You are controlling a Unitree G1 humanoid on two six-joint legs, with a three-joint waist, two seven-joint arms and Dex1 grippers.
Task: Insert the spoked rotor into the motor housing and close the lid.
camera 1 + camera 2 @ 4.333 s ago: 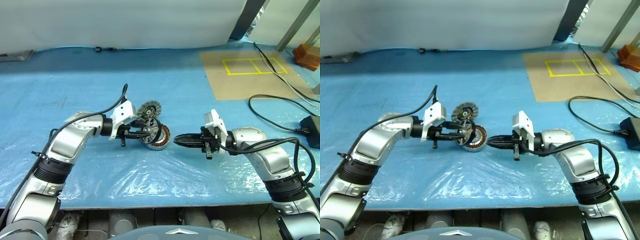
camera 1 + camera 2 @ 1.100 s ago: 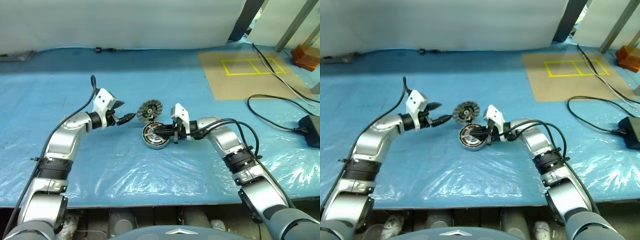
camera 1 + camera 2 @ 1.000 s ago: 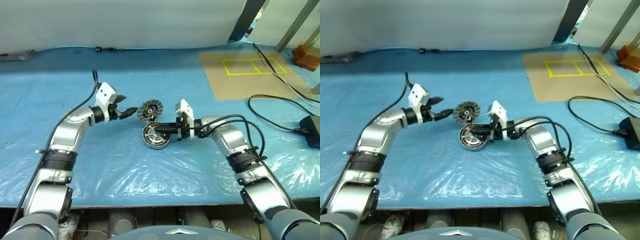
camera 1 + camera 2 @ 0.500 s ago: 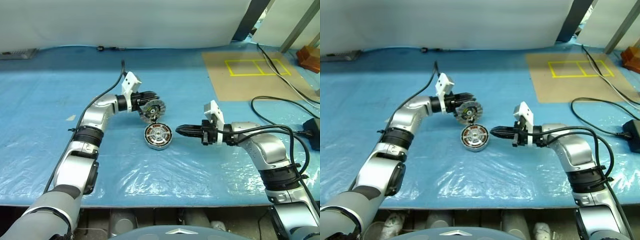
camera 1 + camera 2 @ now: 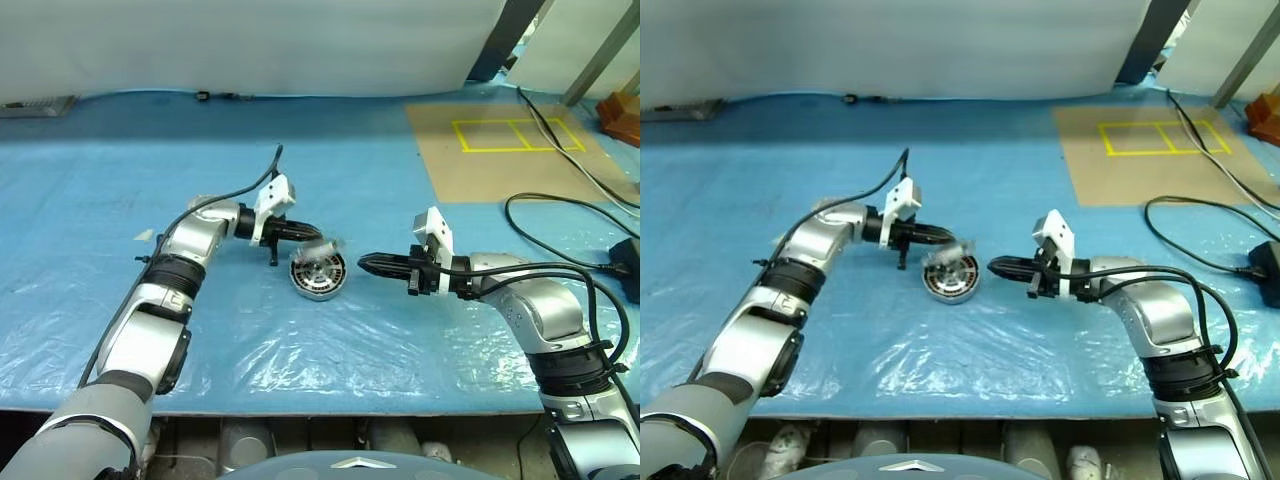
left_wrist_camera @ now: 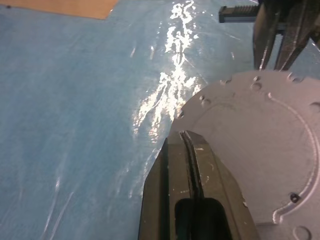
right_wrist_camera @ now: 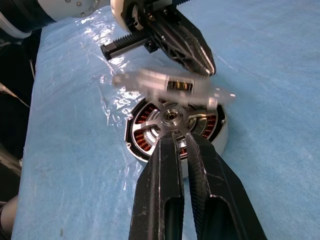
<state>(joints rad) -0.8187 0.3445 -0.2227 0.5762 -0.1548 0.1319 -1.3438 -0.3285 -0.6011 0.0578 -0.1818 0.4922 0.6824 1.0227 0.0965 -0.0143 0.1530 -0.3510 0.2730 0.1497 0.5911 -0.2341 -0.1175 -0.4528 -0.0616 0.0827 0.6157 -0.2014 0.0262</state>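
The left pincer (image 5: 318, 236), clamped on the lid (image 7: 167, 84), holds it tilted just over the motor housing (image 5: 318, 276), the shut right pincer (image 5: 362, 264) beside.

Robotics lab or workshop test bench

The work surface was a table draped in blue sheeting (image 5: 120, 130) with clear plastic film (image 5: 300, 360) over its near part. A cardboard panel marked with yellow tape rectangles (image 5: 505, 132) lay far right, black cables (image 5: 560, 215) trailed near it, and a white backdrop (image 5: 250, 40) hung behind.
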